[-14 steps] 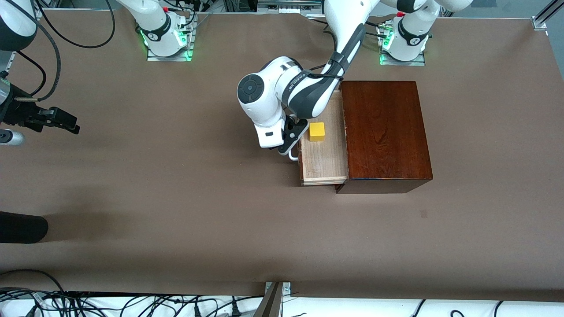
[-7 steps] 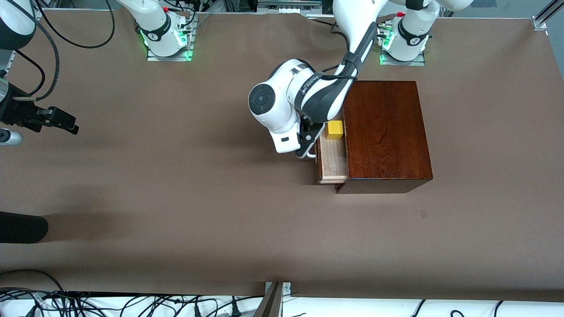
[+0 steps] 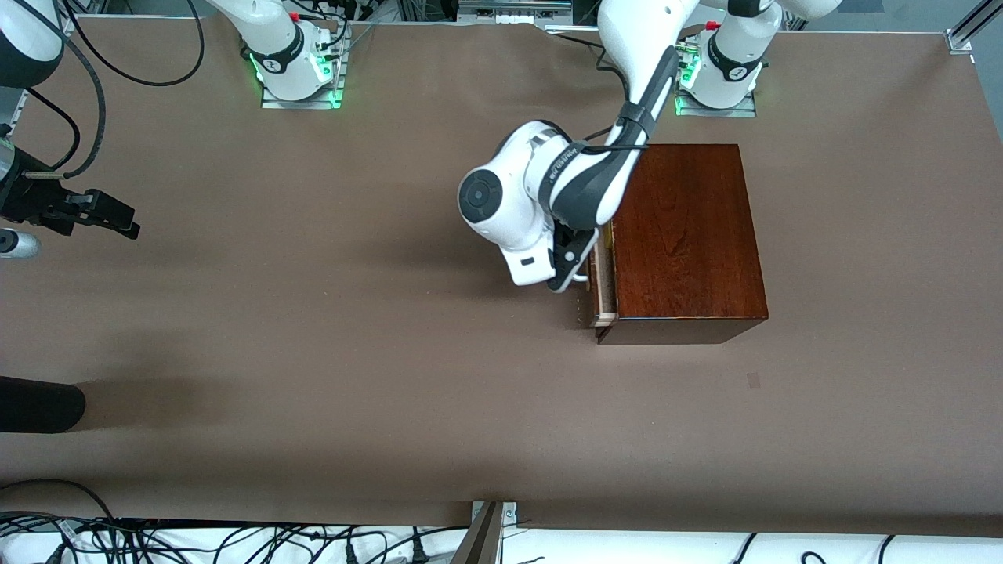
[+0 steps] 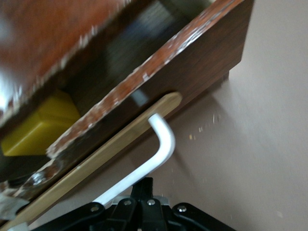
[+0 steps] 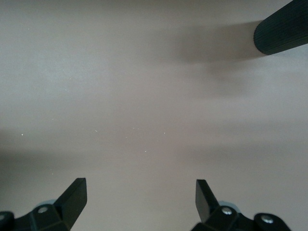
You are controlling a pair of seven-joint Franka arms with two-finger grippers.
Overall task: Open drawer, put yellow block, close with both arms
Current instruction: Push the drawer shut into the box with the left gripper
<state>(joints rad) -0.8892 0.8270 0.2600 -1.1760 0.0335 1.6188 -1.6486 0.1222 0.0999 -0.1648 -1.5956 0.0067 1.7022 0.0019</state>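
Observation:
The drawer (image 3: 601, 291) is almost fully inside the dark mahogany box (image 3: 682, 235); only a thin pale strip shows. My left gripper (image 3: 574, 269) is at the drawer's front, fingers shut together, tips against the white handle (image 3: 582, 276). In the left wrist view the shut fingers (image 4: 148, 185) touch the white handle (image 4: 162, 137), and the yellow block (image 4: 41, 127) shows inside the drawer (image 4: 144, 77) through the narrow gap. The block is hidden in the front view. My right gripper (image 3: 106, 213) waits open over bare table at the right arm's end; it also shows in the right wrist view (image 5: 139, 192).
A dark cylinder (image 3: 39, 403) lies at the table's edge at the right arm's end, nearer the front camera; it also shows in the right wrist view (image 5: 281, 30). Cables hang along the front edge.
My left gripper has pushed the drawer into the box; the tray went from wide open to nearly shut, carrying the yellow block out of the front view. The right arm has not moved.

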